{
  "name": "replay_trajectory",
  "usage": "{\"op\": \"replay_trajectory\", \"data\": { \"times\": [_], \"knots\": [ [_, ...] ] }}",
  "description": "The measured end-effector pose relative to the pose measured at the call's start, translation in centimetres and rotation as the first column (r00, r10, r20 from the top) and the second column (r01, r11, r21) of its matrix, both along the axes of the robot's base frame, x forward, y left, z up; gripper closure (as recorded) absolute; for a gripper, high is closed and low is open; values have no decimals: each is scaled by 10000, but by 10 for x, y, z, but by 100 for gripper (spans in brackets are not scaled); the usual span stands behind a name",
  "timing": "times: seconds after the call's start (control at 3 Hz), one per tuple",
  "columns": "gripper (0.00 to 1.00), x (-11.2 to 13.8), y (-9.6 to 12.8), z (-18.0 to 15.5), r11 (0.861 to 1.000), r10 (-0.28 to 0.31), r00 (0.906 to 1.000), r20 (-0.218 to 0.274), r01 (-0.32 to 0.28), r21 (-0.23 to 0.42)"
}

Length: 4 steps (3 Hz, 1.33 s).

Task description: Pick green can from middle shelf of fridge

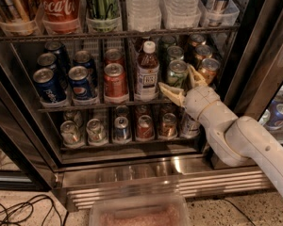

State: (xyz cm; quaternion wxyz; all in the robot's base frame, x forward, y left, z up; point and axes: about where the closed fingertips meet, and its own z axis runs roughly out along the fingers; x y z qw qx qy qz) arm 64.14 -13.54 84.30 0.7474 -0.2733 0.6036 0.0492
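Note:
The green can [176, 73] stands at the front of a lane on the right side of the middle shelf [85, 105] of the fridge [146, 173]. More green cans stand behind it. My gripper [185, 83] is open right in front of the can. One finger [171, 92] lies low at the can's base and the other [196, 74] rises at its right side. The can still stands on the rack. My white arm [240, 140] reaches in from the lower right.
Left of the green can stand a white-capped bottle [146, 72], a red can [114, 81] and blue cans [80, 81]. Copper-brown cans [209, 68] stand to its right. The black door frame [259, 55] is close on the right. A plastic bin [141, 213] sits on the floor.

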Motion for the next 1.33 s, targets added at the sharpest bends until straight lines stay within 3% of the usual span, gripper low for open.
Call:
{"op": "replay_trajectory", "data": {
  "times": [0.33, 1.0, 1.33],
  "knots": [
    [47, 1, 1, 0, 10000, 22, 10000, 15, -22, 25],
    [93, -2, 10, 13, 9998, 179, 9998, -114, -178, 84],
    [100, -3, 16, 24, 9995, 301, 9994, -182, -300, 37]
  ]
}}
